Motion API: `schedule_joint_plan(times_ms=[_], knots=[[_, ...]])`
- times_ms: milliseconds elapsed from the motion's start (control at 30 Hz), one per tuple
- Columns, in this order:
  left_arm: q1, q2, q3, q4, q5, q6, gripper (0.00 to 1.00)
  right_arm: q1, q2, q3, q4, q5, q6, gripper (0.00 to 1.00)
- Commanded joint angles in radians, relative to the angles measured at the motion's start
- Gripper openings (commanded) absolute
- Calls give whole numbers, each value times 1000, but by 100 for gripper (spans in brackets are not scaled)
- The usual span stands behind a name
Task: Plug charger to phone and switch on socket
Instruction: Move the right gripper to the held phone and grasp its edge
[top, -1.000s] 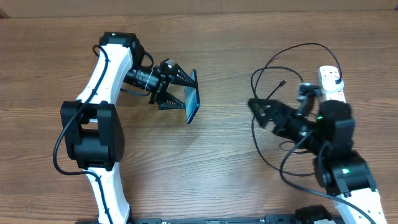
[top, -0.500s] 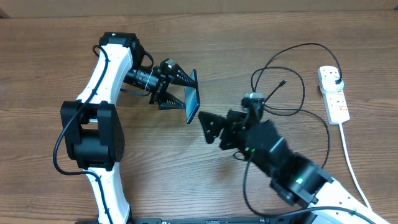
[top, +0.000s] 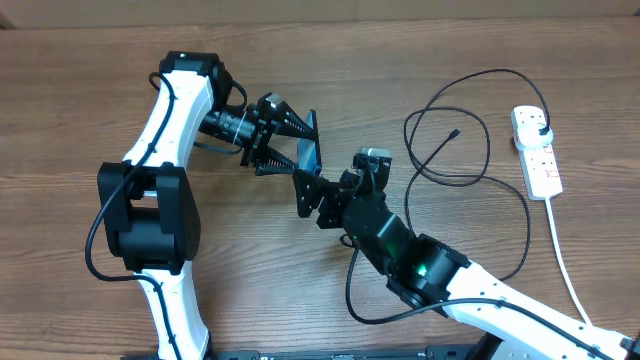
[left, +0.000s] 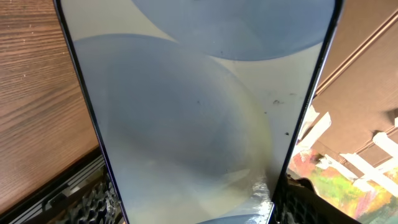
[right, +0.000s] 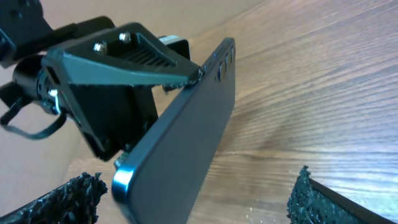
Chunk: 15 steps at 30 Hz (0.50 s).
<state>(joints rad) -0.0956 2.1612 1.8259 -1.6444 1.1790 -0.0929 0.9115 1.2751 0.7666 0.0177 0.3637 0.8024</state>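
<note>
Phone (top: 312, 160) stands on edge in your left gripper (top: 300, 148), pinched tight so its end faces your right gripper (top: 312, 200), which hovers wide and empty at five o'clock; charger (top: 450, 137) lies unheld at three o'clock, near socket (top: 535, 150)

**Phone on edge in the left gripper, charger and socket well away**

The phone (top: 311, 160), a slim rectangular smartphone with a pale blue screen and dark edges and back, is held on edge between the left gripper's (top: 303, 150) fingers. It is just beside the spread jaws of the right gripper (top: 309, 198). The charger (top: 500, 71), a long thin black cable, lies in loops well behind the right gripper. Its tiny connector tip (top: 455, 132) lies free, and its black plug (top: 541, 125) sits in the socket (top: 537, 160), a white elongated power strip with reddish switches.
</note>
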Motion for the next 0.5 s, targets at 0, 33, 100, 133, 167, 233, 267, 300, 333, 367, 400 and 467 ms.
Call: schedule_joint_plan(times_ms=[0,33,100,133,167,233,267,300,333,367,400,467], knots=[[2,2,30,1,51,34,65,4,36,28,40,30,9,99],[2,2,30,1,51,34,65,4,48,28,56,30,8,99],[2,2,30,6,48,34,65,4,65,28,87,29,8,99],[2,2,30,10,46,34,65,4,72,28,101,28,8,99],[2,2,30,16,45,34,65,5,77,28,116,28,9,99],[2,2,30,33,45,34,65,5,83,28,132,29,9,99],[2,2,30,39,45,34,65,5,86,28,135,29,8,99],[2,2,30,44,45,34,65,5,89,29,135,30,8,99],[2,2,30,50,45,33,64,5,97,31,135,36,8,99],[2,2,30,55,45,33,64,5,102,32,134,40,8,99],[1,2,30,61,45,33,64,5,111,35,135,48,8,99],[0,2,30,79,45,32,64,5,129,42,135,63,6,99]])
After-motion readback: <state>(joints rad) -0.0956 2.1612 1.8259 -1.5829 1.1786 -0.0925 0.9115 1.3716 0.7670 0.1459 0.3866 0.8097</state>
